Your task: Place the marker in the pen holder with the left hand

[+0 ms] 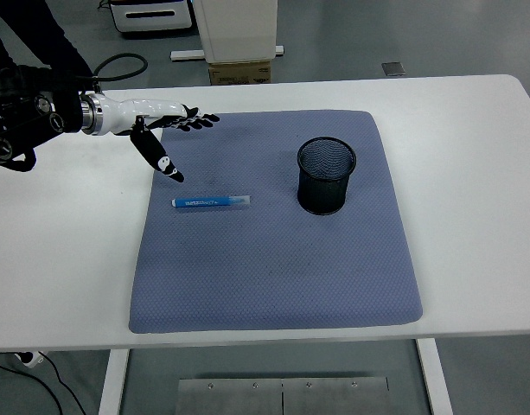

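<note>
A blue marker (210, 201) with a clear cap lies flat on the left half of the grey-blue mat (273, 259), pointing left to right. A black mesh pen holder (327, 175) stands upright on the mat to the marker's right. My left hand (174, 138) reaches in from the left over the mat's far left corner, open, with fingers spread and the thumb pointing down toward the marker. It hovers a short way behind the marker and holds nothing. The right hand is out of view.
The mat covers the middle of the white table (472, 156). Beyond the far edge stand a cardboard box (240, 73) and a white cabinet (237, 28). A dark-sleeved person (27, 26) shows at the top left.
</note>
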